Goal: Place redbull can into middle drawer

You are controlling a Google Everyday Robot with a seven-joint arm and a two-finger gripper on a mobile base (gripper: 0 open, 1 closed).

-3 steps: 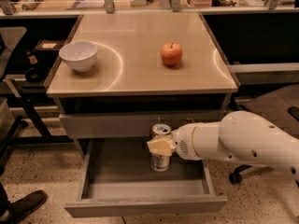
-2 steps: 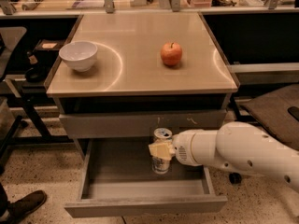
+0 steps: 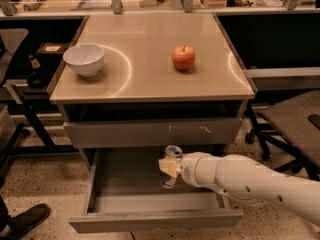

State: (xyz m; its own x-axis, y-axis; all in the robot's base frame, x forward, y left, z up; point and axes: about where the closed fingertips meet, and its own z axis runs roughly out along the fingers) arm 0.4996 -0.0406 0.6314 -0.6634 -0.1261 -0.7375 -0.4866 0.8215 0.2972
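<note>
The redbull can (image 3: pixel 171 153) is held tilted as it goes down into the open middle drawer (image 3: pixel 155 219), near the middle of its grey floor. Its shiny top shows just below the scratched drawer front above. My gripper (image 3: pixel 169 167) reaches in from the right on a white arm and is shut on the can, its pale fingers wrapped around the can's body. The middle of the can is partly hidden by the fingers.
A red apple (image 3: pixel 183 57) and a white bowl (image 3: pixel 84 59) sit on the cabinet top (image 3: pixel 150 79). The closed drawer front with white scratches (image 3: pixel 150 132) is just above the can. A chair (image 3: pixel 295 124) stands at the right, a shoe (image 3: pixel 25 220) at bottom left.
My arm has sunk lower. The can has gone down with it, deeper into the drawer.
</note>
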